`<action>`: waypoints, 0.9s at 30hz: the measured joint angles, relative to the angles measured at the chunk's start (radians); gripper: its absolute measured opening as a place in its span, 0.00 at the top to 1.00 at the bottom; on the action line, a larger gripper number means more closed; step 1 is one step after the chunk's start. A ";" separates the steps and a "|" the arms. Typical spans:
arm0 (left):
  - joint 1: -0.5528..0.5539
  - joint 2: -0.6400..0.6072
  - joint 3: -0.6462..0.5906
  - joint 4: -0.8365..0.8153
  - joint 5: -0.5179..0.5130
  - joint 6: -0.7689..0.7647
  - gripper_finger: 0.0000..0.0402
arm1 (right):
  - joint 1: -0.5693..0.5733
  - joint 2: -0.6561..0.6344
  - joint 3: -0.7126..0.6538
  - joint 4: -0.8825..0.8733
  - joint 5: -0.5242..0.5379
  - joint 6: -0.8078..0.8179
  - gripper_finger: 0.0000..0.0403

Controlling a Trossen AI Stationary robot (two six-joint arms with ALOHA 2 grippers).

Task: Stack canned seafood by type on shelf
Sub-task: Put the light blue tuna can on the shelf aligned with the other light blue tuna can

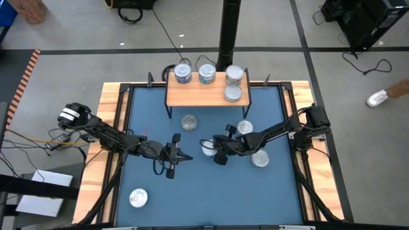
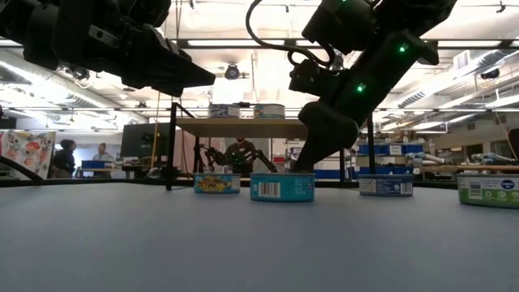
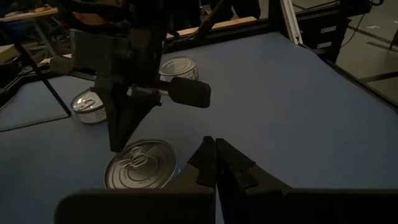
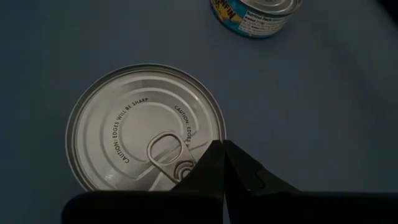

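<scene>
The right gripper [image 1: 206, 144], jaws pressed together, hovers over a round silver-topped tin [image 4: 146, 127] on the blue mat [image 1: 268, 198]. The left gripper [image 1: 187, 158], jaws also together, hangs nearby, holding nothing.

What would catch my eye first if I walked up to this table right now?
Probably the right gripper, shut, poised directly over a silver-topped tin near the middle of the blue mat, its tip near the pull tab. The left gripper, also shut, points at it from close by. Behind them, the small wooden shelf already carries tins, and others lie scattered on the mat.
</scene>
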 joint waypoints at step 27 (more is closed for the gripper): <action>-0.013 0.000 0.000 0.000 0.000 0.019 0.99 | 0.001 0.000 0.000 0.000 -0.001 -0.026 0.98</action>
